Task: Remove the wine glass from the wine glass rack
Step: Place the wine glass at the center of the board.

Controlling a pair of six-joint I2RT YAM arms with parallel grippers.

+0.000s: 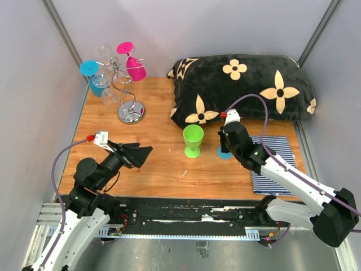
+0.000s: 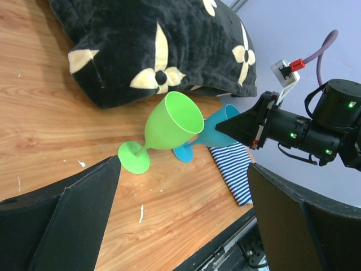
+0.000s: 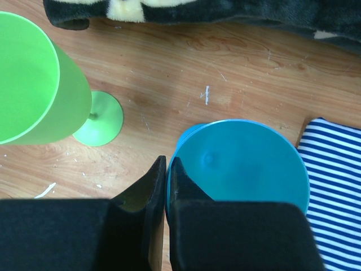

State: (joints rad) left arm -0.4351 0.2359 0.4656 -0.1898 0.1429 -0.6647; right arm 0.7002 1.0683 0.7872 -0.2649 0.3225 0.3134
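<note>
The wine glass rack (image 1: 130,107) stands at the back left with a pink glass (image 1: 134,66), a blue glass (image 1: 96,79) and clear glasses (image 1: 107,56) hanging upside down from its hooks. A green wine glass (image 1: 193,140) stands upright mid-table. My right gripper (image 1: 227,141) is shut on the rim of a blue wine glass (image 3: 245,164) that stands upright next to the green one (image 3: 34,96); its fingertips (image 3: 159,169) pinch the rim's left edge. My left gripper (image 1: 138,153) is open and empty, well above the table's left front, facing both glasses (image 2: 172,121).
A black pillow with cream flowers (image 1: 242,87) lies across the back right. A blue-and-white striped cloth (image 1: 276,164) lies at the right front, beside the blue glass. White walls close in the left, back and right sides.
</note>
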